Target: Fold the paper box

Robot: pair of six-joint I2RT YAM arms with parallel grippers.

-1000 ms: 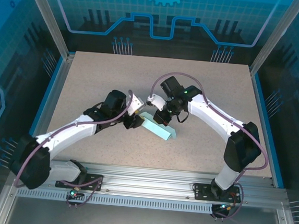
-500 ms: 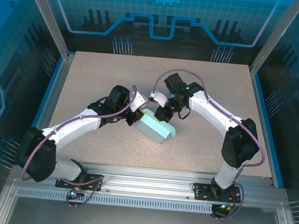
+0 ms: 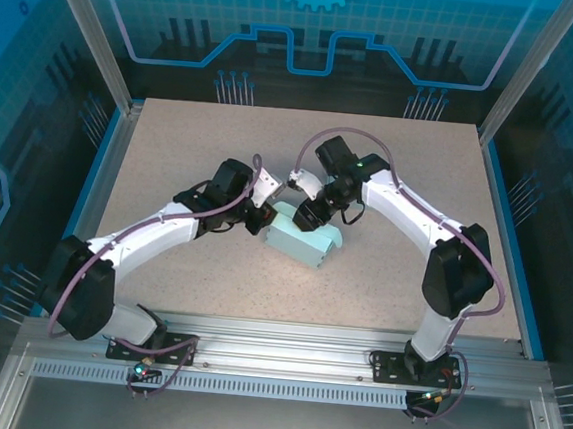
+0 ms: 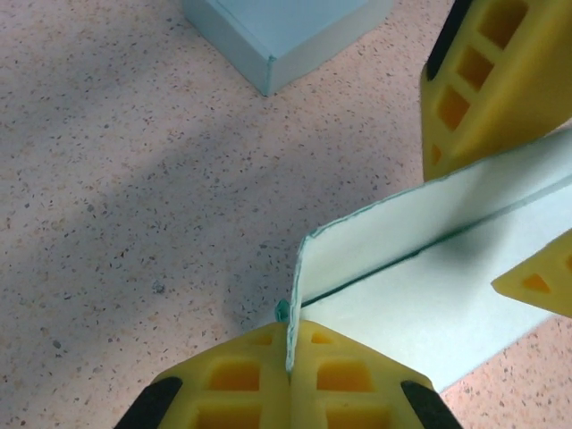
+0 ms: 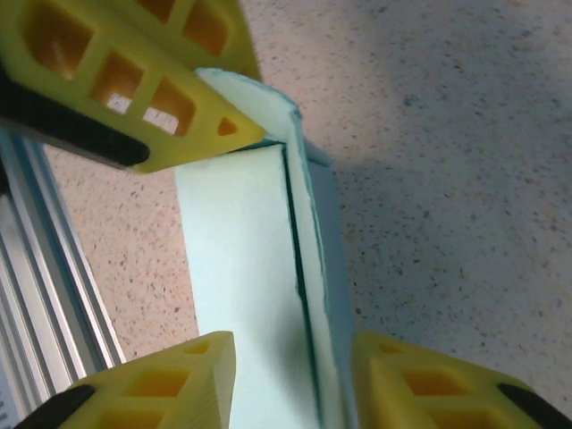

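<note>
**Box fold: one flap not yet down**

Paper box [image 3: 302,242] sits mid-table [image 3: 172,144], between the two wrists.

Left gripper [image 4: 290,362] is clamped on the edge of an upright flap [image 4: 420,241], closed with the paper sandwiched between.

Right gripper [image 5: 290,362] straddles what looks like the same flap from the far side. Its jaws are apart with the paper in the gap, so it's not pinching as far as I can tell.

Past the flap, the left wrist view shows the squared-off corner of a separate box on the table.

My read: still mid-fold. Left to do: bring the flap over, crease it, tuck it in. The top isn't closed yet.
</note>
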